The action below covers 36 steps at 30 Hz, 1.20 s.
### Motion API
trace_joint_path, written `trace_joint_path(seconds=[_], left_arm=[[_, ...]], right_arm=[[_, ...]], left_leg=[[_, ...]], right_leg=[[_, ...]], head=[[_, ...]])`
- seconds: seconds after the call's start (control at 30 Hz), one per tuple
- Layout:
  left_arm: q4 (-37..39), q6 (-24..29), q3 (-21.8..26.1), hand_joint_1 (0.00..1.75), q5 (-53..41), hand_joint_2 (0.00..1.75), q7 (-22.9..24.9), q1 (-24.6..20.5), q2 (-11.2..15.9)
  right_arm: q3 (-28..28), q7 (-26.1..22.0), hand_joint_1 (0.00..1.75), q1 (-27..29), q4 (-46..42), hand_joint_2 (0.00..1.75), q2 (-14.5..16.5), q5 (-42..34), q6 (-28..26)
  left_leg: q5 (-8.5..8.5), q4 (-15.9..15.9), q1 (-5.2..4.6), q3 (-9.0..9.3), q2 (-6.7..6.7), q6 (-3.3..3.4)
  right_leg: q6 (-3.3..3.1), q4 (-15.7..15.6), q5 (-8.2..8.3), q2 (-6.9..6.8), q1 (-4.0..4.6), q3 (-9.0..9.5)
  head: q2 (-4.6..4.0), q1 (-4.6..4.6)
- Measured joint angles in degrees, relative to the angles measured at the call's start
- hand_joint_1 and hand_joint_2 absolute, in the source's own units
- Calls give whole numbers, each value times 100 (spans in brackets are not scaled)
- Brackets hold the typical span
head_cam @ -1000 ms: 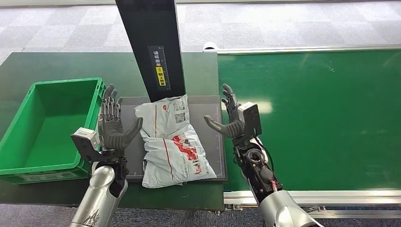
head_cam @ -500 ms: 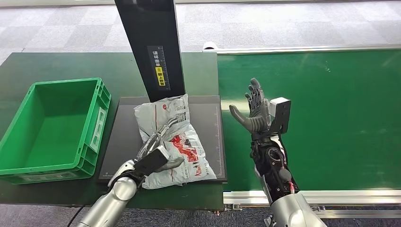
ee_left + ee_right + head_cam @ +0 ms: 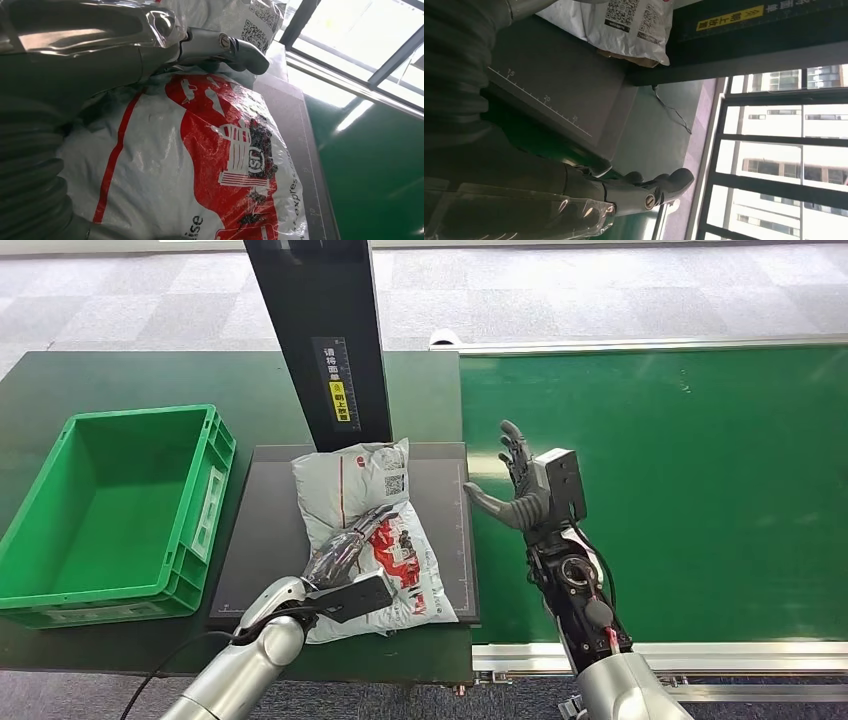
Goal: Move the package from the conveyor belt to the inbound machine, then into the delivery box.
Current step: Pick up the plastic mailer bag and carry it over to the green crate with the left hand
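Observation:
A white plastic package (image 3: 362, 478) with red print lies on the dark weighing plate (image 3: 262, 530) of the inbound machine, below its black column (image 3: 322, 340). My left hand (image 3: 352, 538) comes in from the near edge and rests on top of the package, fingers stretched flat along it. The left wrist view shows those fingers (image 3: 215, 45) lying over the package (image 3: 200, 165). My right hand (image 3: 520, 490) is raised over the green conveyor belt (image 3: 680, 490), just right of the plate, fingers spread and holding nothing. The right wrist view shows the package's label end (image 3: 624, 25).
An empty green delivery box (image 3: 207, 502) stands left of the plate on the dark green table. The black column rises directly behind the package. The belt's metal rail (image 3: 700, 652) runs along the near edge at the right.
My left hand has swung from upright beside the plate's left edge down onto the package, which has shifted slightly. My right hand drew away to the right, then came back a little.

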Motion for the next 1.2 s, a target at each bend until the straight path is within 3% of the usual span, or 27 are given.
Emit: trace_joint_path(seconds=[0.37, 0.4, 0.5, 0.53, 0.7, 0.93, 1.07, 1.2], left_arm=[[134, 4, 0, 0, -26, 175, 15, -79, -22], [139, 4, 0, 8, -26, 175, 15, -81, -22], [155, 4, 0, 136, -33, 175, 15, -85, -25], [161, 4, 0, 172, -47, 175, 15, -86, -26], [166, 41, 49, 175, -13, 175, -59, -81, -34], [-91, 244, 496, 175, 618, 175, -358, 63, -142], [-518, 1289, 878, 175, 1138, 175, -1219, 236, -266], [-1247, 2289, 1134, 175, 1280, 175, -1734, 431, -356]], right_arm=[[160, 25, 0, -36, 173, 175, -45, 59, 15], [161, 25, 0, -39, 183, 175, -48, 59, 15], [166, 49, 0, -50, 209, 175, -54, 83, 34], [182, 107, 0, -62, 224, 175, -56, 131, 77], [397, 474, 0, -183, 517, 175, -62, 457, 510], [451, 300, 0, -250, 846, 175, -72, 501, 726], [413, -53, 0, -182, 803, 175, -110, 440, 739], [375, -188, 0, -74, 678, 175, -166, 440, 728]], left_leg=[[0, 0, 0, 13, 0, 0], [0, 0, 0, 14, 0, 0], [0, 0, 0, 15, 0, 0], [0, -1, 0, 16, 0, 0], [1, -1, 0, 21, -3, 0], [1, 0, 0, 21, -2, 0], [0, 0, 0, 16, 0, 0], [-3, 1, 0, 9, 0, -1]], right_leg=[[0, 0, 0, -1, 0, 15], [0, 0, 0, -1, 0, 15], [0, 0, 0, -1, 0, 17], [0, 0, 0, 0, 0, 17], [0, 0, 0, -1, 0, 22], [0, 0, 0, -2, 0, 22], [0, 0, 0, 1, 0, 14], [1, 0, -1, 0, 0, 8]], head=[[0, 1], [0, 1], [-1, 1], [-1, 1], [-1, 0], [0, 1], [0, 2], [0, 1]])
